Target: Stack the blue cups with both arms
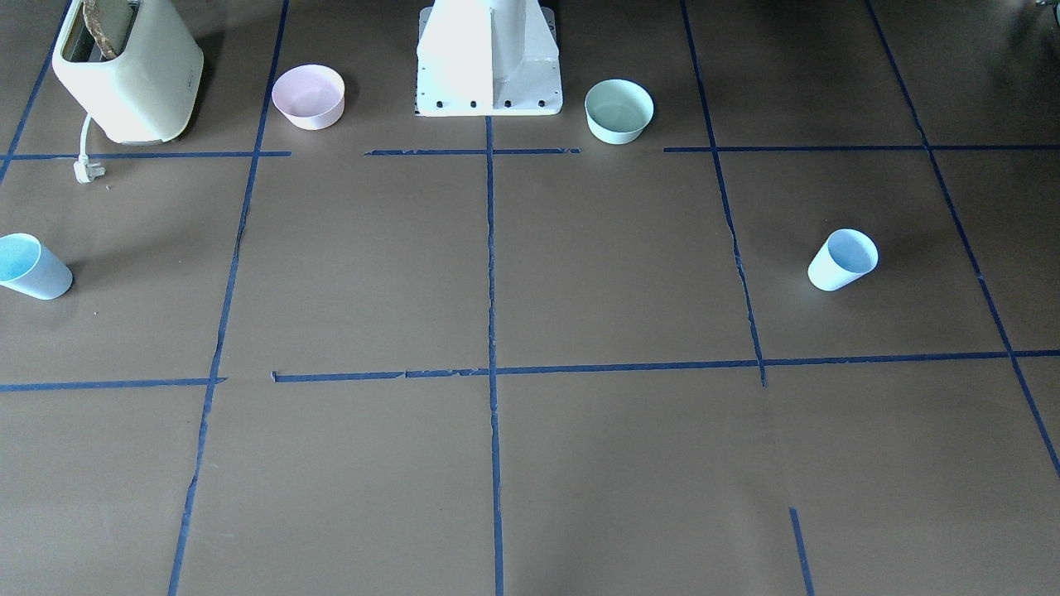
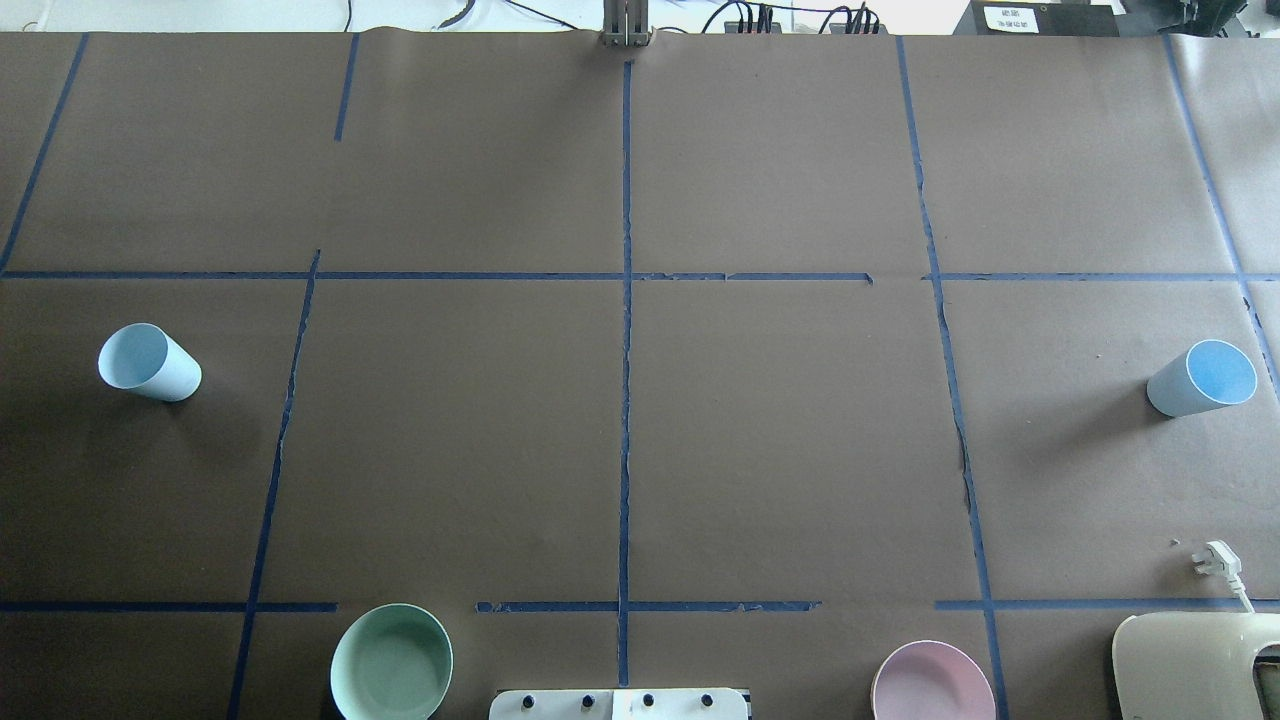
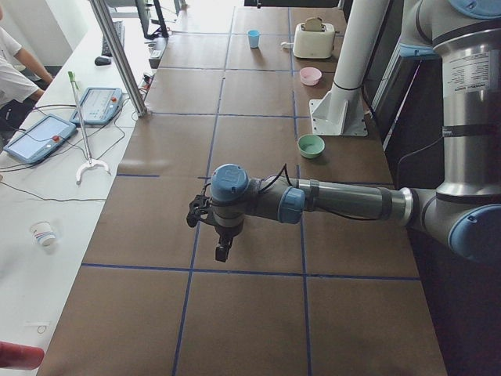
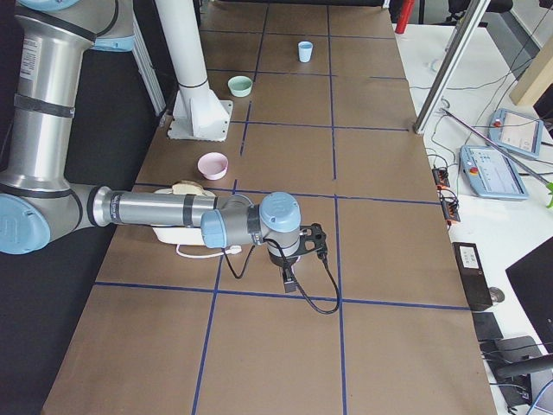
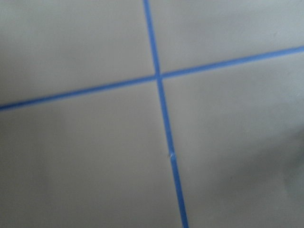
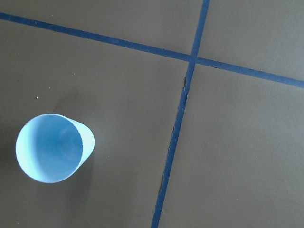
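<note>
Two pale blue cups stand upright on the brown table. One cup (image 2: pixel 148 362) is on my left side and also shows in the front view (image 1: pixel 842 259) and far off in the exterior right view (image 4: pixel 304 51). The other cup (image 2: pixel 1200 378) is on my right side, at the front view's left edge (image 1: pixel 33 266). The right wrist view looks down into it (image 6: pixel 52 147). My left gripper (image 3: pixel 223 251) and right gripper (image 4: pixel 289 281) show only in the side views, hanging above the table. I cannot tell whether they are open or shut.
A pink bowl (image 1: pixel 308 96) and a mint green bowl (image 1: pixel 619 110) flank the white pedestal (image 1: pixel 489 58). A cream toaster (image 1: pixel 124 70) with a loose plug (image 1: pixel 85 171) stands near the pink bowl. Blue tape lines (image 5: pixel 159 76) cross the table.
</note>
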`<state>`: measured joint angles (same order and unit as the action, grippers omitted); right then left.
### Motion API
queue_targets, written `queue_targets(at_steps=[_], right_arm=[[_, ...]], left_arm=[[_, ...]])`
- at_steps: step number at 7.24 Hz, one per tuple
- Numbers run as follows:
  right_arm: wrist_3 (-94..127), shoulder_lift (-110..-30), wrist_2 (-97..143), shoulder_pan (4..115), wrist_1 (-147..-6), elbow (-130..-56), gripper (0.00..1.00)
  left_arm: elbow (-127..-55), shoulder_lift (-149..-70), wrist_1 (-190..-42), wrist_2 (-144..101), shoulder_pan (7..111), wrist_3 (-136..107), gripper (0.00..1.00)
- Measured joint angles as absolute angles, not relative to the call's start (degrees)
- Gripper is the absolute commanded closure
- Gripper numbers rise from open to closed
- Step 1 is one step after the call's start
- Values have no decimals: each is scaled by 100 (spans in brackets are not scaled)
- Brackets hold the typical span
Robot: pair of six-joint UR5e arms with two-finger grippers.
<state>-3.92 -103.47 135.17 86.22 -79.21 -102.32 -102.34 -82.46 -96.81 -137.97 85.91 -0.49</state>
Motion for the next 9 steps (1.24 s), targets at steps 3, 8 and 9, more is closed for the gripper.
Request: queue_targets(at_steps=[3, 8, 9], right_arm=[[-337, -10355, 13580, 8622, -7806, -10217, 0], [-261, -10361, 13618, 8622, -7786, -10194, 0], [-263, -10366, 13621, 8622, -7787, -10190, 0]], left_arm=[[-10281, -8241, -10887, -13553, 7555, -1829, 0], [-10175, -8335, -12069, -12592, 6042, -4591, 0], [-10156, -8367, -12082, -12582, 5984, -4715, 0]])
